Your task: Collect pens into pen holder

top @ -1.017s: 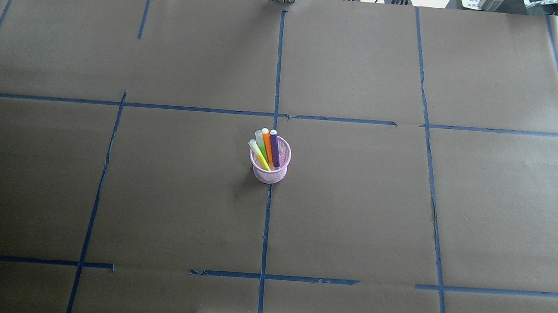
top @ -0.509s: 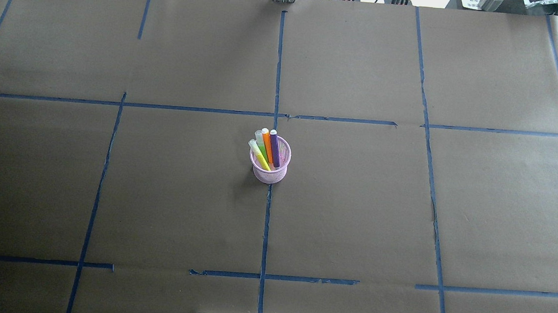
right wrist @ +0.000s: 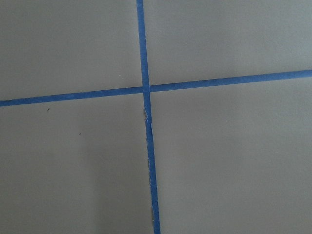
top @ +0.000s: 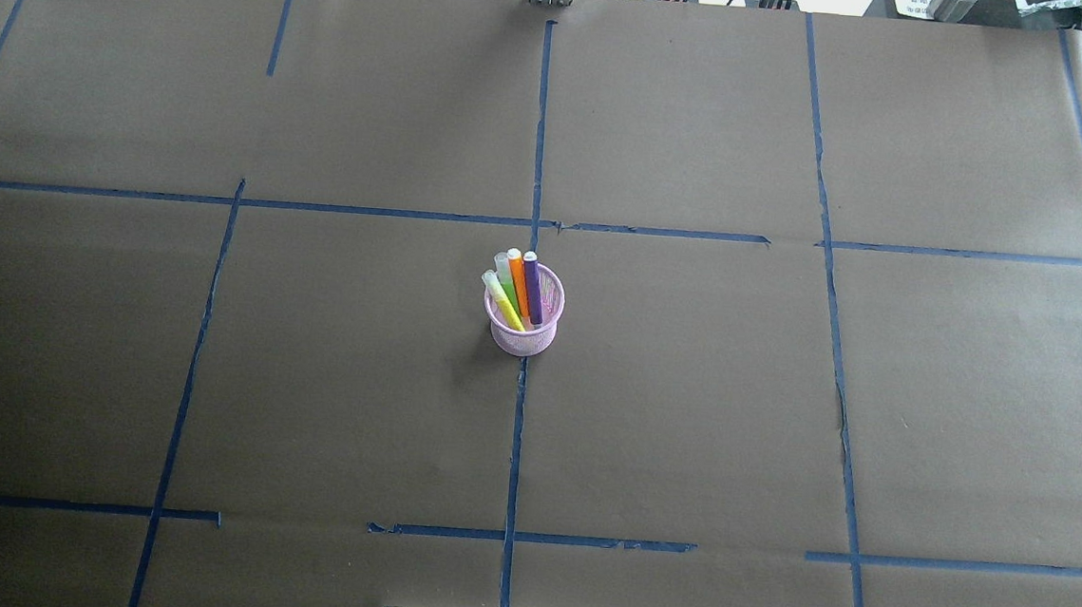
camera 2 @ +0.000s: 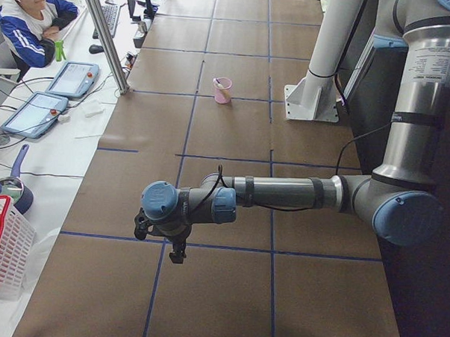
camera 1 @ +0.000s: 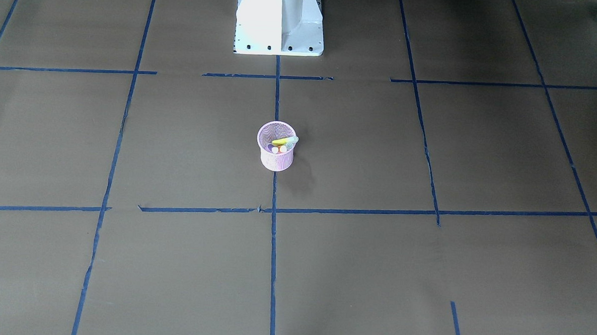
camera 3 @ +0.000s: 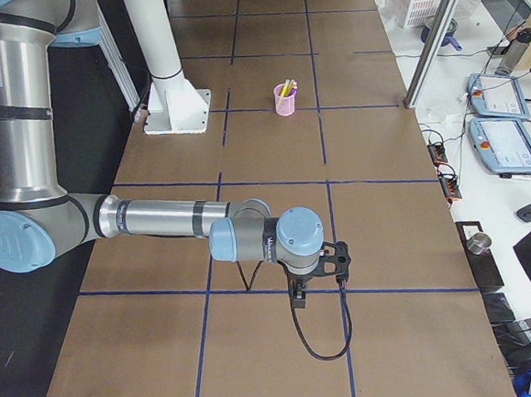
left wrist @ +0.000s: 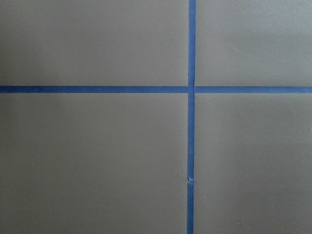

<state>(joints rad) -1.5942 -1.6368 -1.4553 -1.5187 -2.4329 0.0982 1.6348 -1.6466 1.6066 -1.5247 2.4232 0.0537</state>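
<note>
The pink mesh pen holder [top: 526, 338] stands upright at the table's middle on a blue tape line. The purple pen [top: 532, 289], orange pen [top: 518, 285], green pen [top: 505, 272] and yellow pen [top: 503, 301] all stand in it, leaning, caps up. The holder also shows in the front-facing view [camera 1: 276, 160], the left view [camera 2: 223, 91] and the right view [camera 3: 284, 100]. My left gripper [camera 2: 178, 253] and right gripper [camera 3: 299, 293] hang far from it near the table's ends, seen only in the side views. They are both open.
The robot's white base [camera 1: 279, 20] stands at the near edge. Brown paper with blue tape lines [top: 517, 435] covers the table. A seated operator [camera 2: 33, 18], tablets [camera 2: 72, 78], a metal post [camera 2: 104, 36] and a white basket [camera 2: 1, 256] lie beyond the far edge.
</note>
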